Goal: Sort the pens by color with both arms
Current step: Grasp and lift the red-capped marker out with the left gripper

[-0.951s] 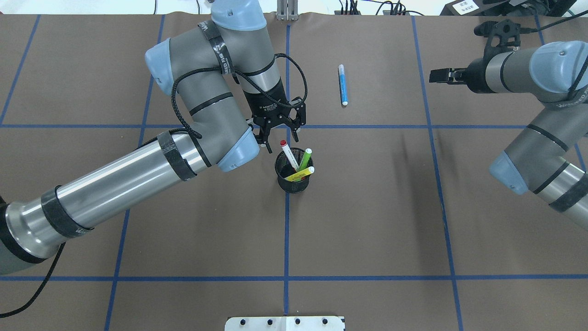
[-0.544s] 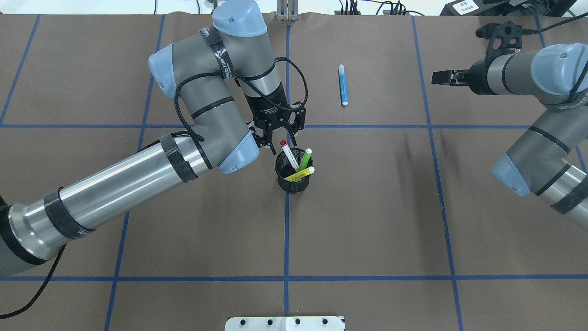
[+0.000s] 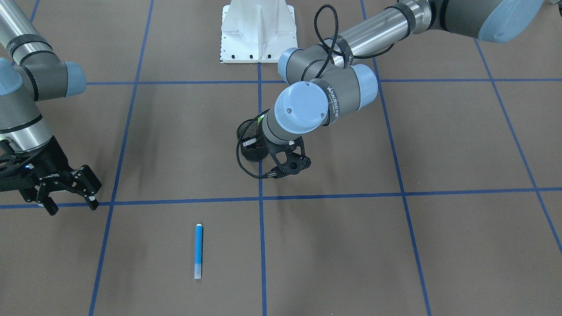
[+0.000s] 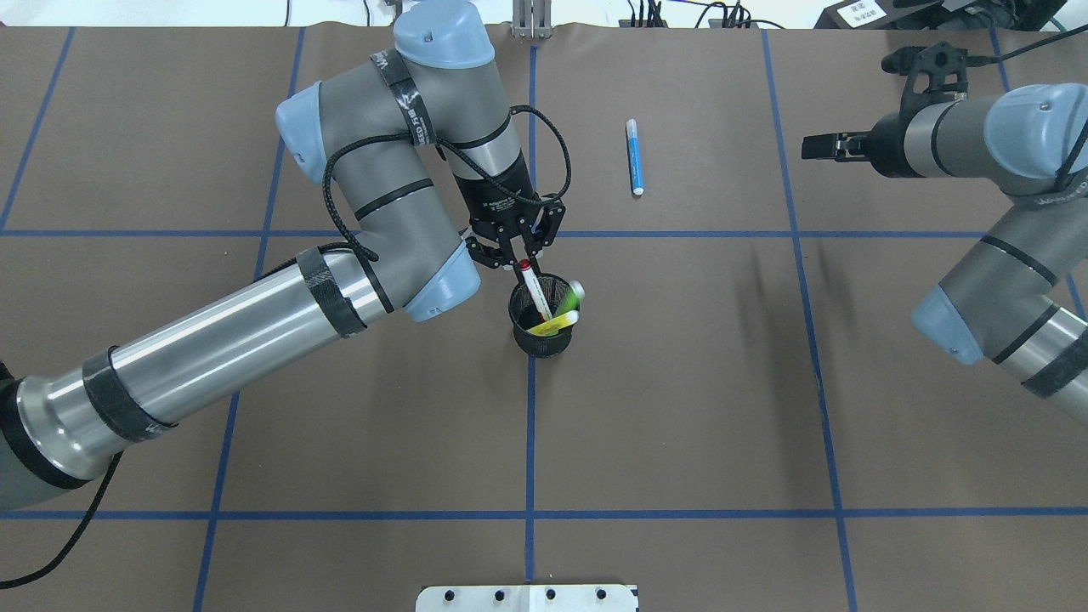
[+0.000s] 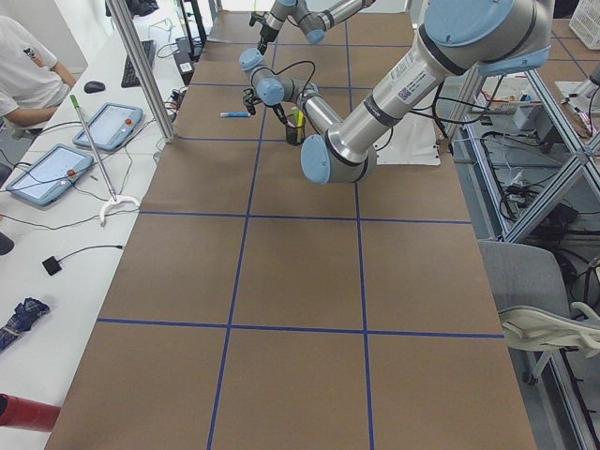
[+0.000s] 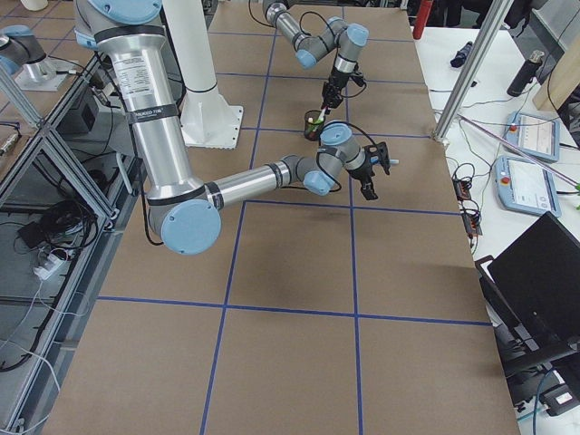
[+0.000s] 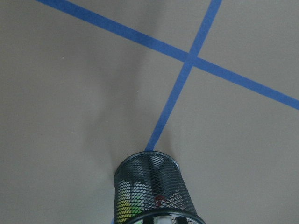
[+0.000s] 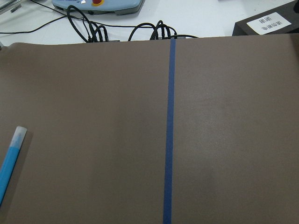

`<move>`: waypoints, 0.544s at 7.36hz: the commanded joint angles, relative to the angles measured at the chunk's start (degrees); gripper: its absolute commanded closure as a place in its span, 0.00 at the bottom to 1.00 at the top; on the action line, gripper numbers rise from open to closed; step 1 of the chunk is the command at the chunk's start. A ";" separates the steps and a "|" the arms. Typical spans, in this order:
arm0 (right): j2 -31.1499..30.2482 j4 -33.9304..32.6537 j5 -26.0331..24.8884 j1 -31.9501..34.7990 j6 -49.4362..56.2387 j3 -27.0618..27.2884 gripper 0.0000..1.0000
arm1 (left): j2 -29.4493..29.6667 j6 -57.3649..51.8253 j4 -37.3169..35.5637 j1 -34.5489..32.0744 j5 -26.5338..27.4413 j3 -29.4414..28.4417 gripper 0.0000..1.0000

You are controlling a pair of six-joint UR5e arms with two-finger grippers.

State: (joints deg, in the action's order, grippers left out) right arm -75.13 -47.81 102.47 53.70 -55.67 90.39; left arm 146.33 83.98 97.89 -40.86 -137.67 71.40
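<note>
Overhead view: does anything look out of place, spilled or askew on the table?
Nothing spilled or damaged. The blue pen lies flat alone, well apart from the mesh cup, which stands upright with the red-and-white pen, green pen and yellow pen leaning inside. The left hand seems closed on the red-and-white pen's tip.

On the body of the right hand (image 3: 72, 206) you can read "ROBOTIQ" in small white letters. The black strap (image 3: 332, 103) round the left arm (image 3: 373, 30), just beside its light-blue cap, carries white lettering that reads roughly "WANJEED". The white label (image 8: 271, 22) on the black box (image 8: 243, 29) beyond the counter's far edge has print too small for you to make out.
</note>
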 commanded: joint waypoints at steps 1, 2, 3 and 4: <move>0.16 -0.09 -0.16 -0.09 0.73 -0.39 0.00 | -1.73 0.48 -1.46 -5.42 -0.40 8.52 1.00; 0.24 -0.09 -0.51 -0.09 0.74 -0.39 0.00 | -3.05 0.31 -4.61 -8.15 -0.40 15.10 1.00; 0.25 -0.09 -0.51 -0.18 0.74 -0.39 0.00 | -3.07 0.31 -4.90 -9.83 0.03 18.13 1.00; 0.25 -0.09 -0.60 -0.18 0.74 -0.56 0.00 | -2.72 0.31 -4.82 -10.54 4.30 19.72 1.00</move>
State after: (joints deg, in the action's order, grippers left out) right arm -74.91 -47.90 101.98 53.56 -54.96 89.96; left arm 143.56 84.29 93.54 -49.85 -136.72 87.93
